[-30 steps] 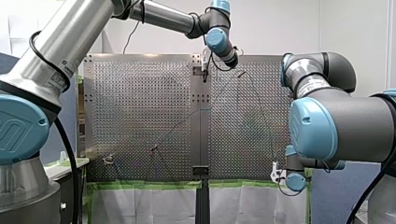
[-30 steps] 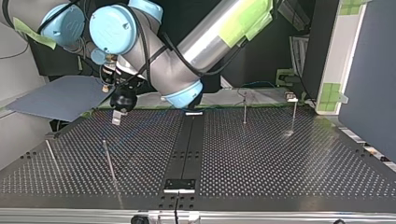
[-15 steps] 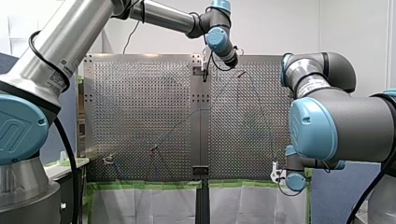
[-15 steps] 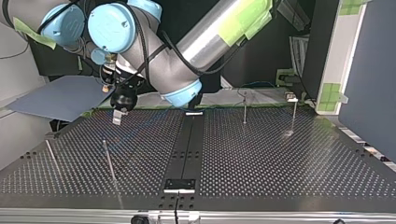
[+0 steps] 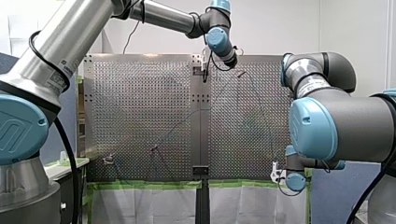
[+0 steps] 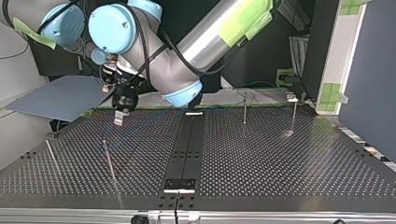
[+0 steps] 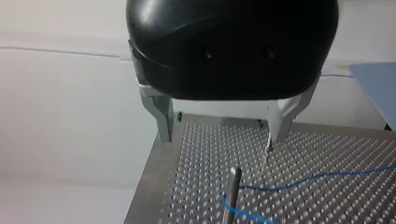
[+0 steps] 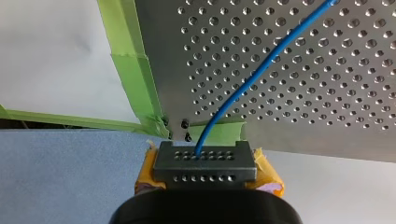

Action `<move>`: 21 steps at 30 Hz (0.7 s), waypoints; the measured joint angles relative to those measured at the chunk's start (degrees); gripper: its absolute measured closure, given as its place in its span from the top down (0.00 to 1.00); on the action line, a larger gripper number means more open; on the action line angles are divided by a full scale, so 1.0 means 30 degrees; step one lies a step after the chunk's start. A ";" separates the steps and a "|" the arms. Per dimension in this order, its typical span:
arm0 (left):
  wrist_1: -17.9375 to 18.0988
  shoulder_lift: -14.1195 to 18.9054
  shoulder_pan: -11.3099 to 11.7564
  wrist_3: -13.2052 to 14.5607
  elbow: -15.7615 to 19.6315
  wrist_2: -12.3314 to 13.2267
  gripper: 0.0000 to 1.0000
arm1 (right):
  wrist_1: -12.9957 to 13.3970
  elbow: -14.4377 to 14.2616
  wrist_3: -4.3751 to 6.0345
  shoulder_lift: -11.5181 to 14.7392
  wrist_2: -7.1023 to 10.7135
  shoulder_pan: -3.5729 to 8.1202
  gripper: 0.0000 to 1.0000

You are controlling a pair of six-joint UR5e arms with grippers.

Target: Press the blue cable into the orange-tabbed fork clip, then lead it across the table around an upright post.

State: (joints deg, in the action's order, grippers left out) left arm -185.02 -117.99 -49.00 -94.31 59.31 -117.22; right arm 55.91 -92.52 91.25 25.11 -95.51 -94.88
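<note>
1. My right pincer (image 8: 205, 161) is clamped on the blue cable (image 8: 252, 79), which leads off over the tabletop (image 8: 327, 116), its far end cut off.
2. My left pincer (image 7: 222, 137) hangs spread wide and empty; ahead, the cable bends at a post (image 7: 232, 196) whose foot is cut off.
</note>
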 joint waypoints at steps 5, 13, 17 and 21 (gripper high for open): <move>0.0000 0.0001 0.0029 -0.0230 0.0000 -0.0398 1.00 | 0.0001 0.0001 0.0001 -0.0001 -0.0004 0.0001 0.00; -0.0001 0.0002 0.0036 -0.0259 0.0001 -0.0458 1.00 | 0.0001 0.0002 0.0001 0.0001 0.0000 -0.0001 0.00; 0.0001 0.0002 0.0044 -0.0260 0.0000 -0.0460 1.00 | 0.0000 0.0001 0.0001 -0.0001 0.0010 0.0000 0.00; 0.0000 0.0001 0.0042 -0.0260 0.0001 -0.0461 1.00 | 0.0001 0.0000 0.0001 0.0002 0.0015 -0.0004 0.00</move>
State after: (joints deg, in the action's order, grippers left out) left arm -185.02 -117.98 -48.87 -95.09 59.31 -118.60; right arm 55.91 -92.52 91.25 25.12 -95.46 -94.89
